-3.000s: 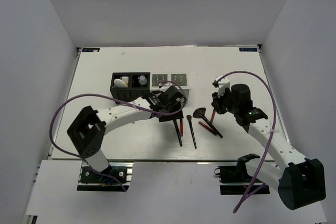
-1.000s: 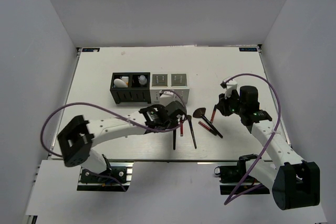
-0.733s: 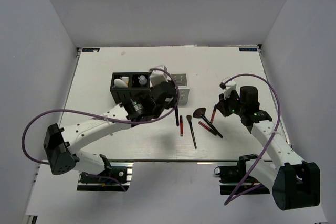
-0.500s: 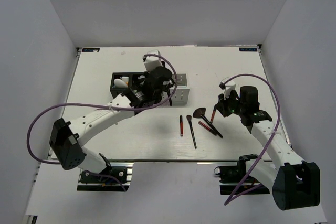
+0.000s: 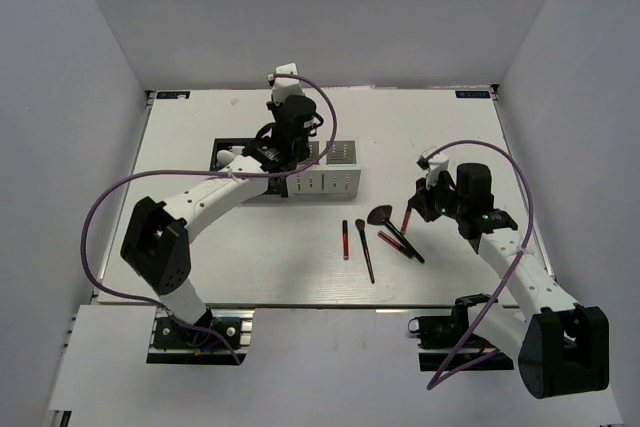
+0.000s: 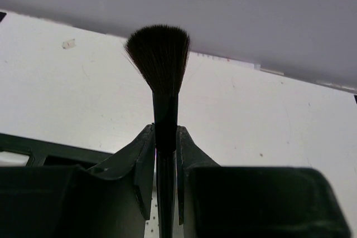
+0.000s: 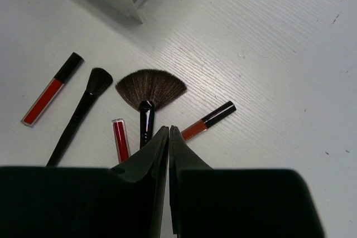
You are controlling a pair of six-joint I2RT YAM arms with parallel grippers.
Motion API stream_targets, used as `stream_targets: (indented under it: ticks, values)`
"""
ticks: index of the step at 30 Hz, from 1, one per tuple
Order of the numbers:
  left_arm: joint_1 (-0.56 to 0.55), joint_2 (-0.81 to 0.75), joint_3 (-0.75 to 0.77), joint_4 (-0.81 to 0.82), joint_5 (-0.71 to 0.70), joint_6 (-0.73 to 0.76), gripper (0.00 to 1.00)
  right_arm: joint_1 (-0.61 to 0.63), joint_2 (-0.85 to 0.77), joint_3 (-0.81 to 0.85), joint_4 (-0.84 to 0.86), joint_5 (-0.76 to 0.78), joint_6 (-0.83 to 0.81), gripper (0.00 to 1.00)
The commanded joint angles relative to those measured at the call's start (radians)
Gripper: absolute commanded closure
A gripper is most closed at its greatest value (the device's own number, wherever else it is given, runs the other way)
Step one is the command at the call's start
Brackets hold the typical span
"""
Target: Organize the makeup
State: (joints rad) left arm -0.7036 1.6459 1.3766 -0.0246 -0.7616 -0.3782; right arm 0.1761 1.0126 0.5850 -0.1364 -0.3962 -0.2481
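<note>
My left gripper is shut on a black brush, held upright with its bristles above the fingers. In the top view that gripper hovers over the organizer boxes, between the black box and the white slotted box. On the table lie a fan brush, a thin black brush and three red sticks. My right gripper is shut and empty, well above the table beside the fan brush.
The two organizer boxes stand side by side left of centre. The loose makeup is clustered at mid-table, between the arms. White walls enclose the table on three sides.
The left arm lifted a black brush from the table's front and swung it back over the organizer boxes. The right gripper's jaws closed; that arm stayed beside the fan brush.
</note>
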Motion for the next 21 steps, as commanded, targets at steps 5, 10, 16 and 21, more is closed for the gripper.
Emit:
stream_targets:
  ticks: [5,10,16,21]
  values:
    - [0.013,0.101,0.009,0.213,-0.008,0.102,1.00,-0.006,-0.002,-0.004,0.027,-0.009,-0.043,0.91]
    - [0.013,0.147,-0.042,0.316,-0.007,0.133,1.00,-0.006,0.003,0.003,0.021,-0.003,-0.051,0.91]
    - [0.013,0.141,-0.076,0.305,-0.005,0.114,0.88,-0.004,0.014,0.015,0.015,-0.003,-0.043,0.91]
    - [-0.005,0.095,-0.161,0.302,-0.024,0.078,0.67,-0.003,0.021,0.022,0.001,-0.013,-0.051,0.87]
